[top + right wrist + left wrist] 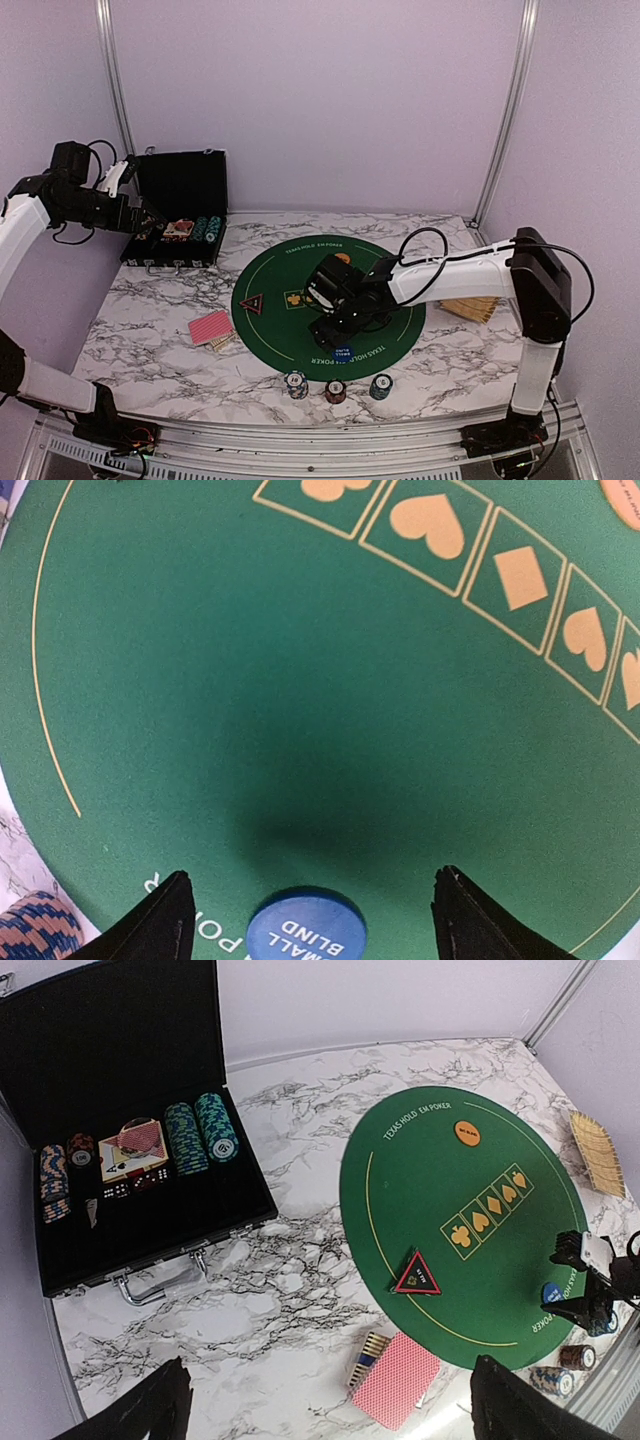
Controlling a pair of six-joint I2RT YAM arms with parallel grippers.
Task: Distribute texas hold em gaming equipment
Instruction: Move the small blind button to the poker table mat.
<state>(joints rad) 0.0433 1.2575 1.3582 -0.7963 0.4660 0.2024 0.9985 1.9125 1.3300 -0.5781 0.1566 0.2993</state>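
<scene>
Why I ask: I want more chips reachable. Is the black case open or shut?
Open: the black case has its lid raised behind the tray, leaving the chip stacks exposed.

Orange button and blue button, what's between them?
A row of gold card-suit boxes printed on the green mat crosses between the orange button and blue button, shown in the left wrist view.

Left arm held high, reaching toward the far left, left end effector angled downward, fingers spread wide, right arm bent at the elbow, extended inward, right end effector pointing down, fingers apart, gripping nothing.
</scene>
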